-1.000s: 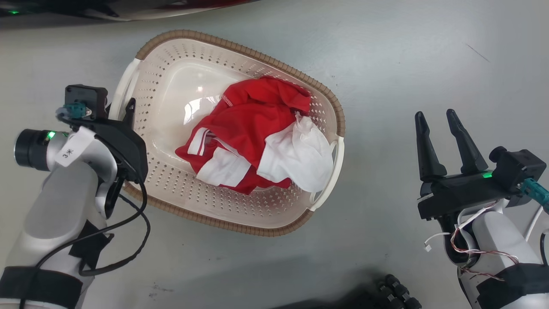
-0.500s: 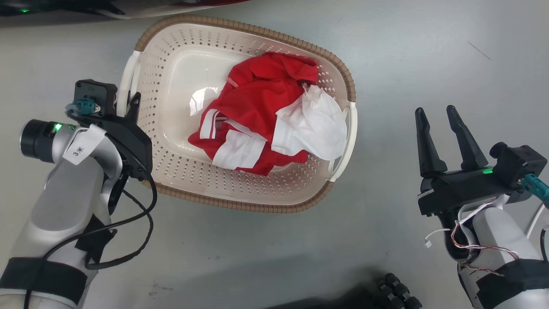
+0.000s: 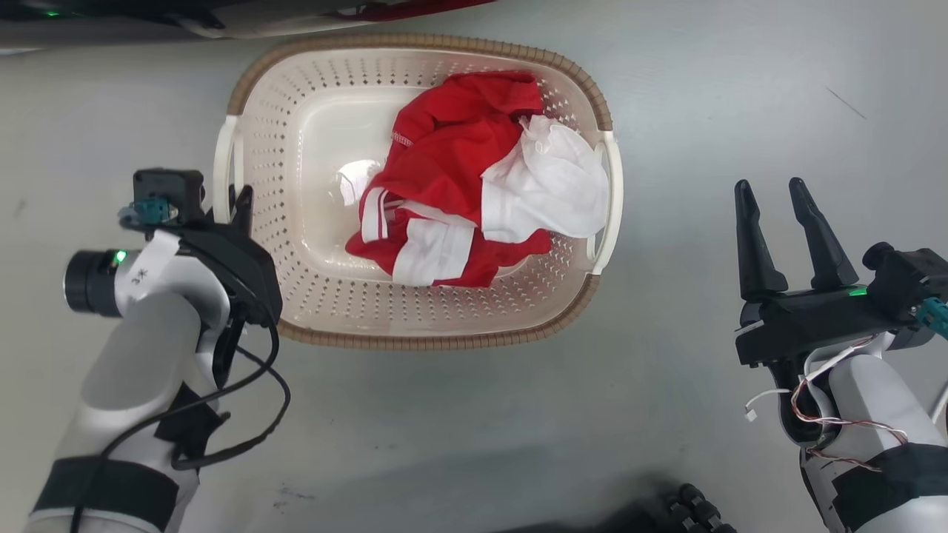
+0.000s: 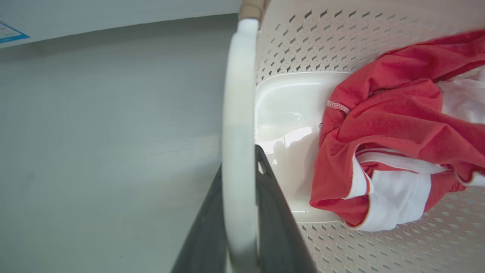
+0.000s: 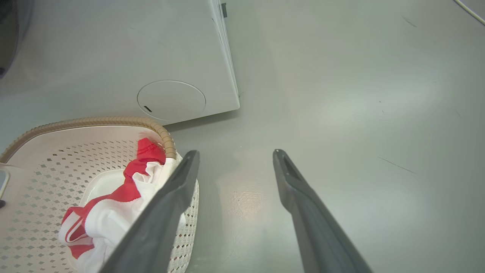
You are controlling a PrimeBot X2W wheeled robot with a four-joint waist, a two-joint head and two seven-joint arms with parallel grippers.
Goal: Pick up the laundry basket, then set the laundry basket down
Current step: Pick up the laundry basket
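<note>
Swung round since a second ago, the basket (image 3: pixel 444 339) now lies square rather than slanted. Its handle (image 4: pixel 237 113) is clamped between the fingers of the left gripper (image 3: pixel 238 200), one inside the rim and one outside. Red and white clothes (image 3: pixel 459 170) lie heaped in it, on the side away from that gripper. The right gripper (image 3: pixel 770 194) is spread wide and empty, well apart from the basket, over grey floor (image 3: pixel 518 429).

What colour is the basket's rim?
The rim of the basket is brown, woven-look; head view shows it best.
</note>
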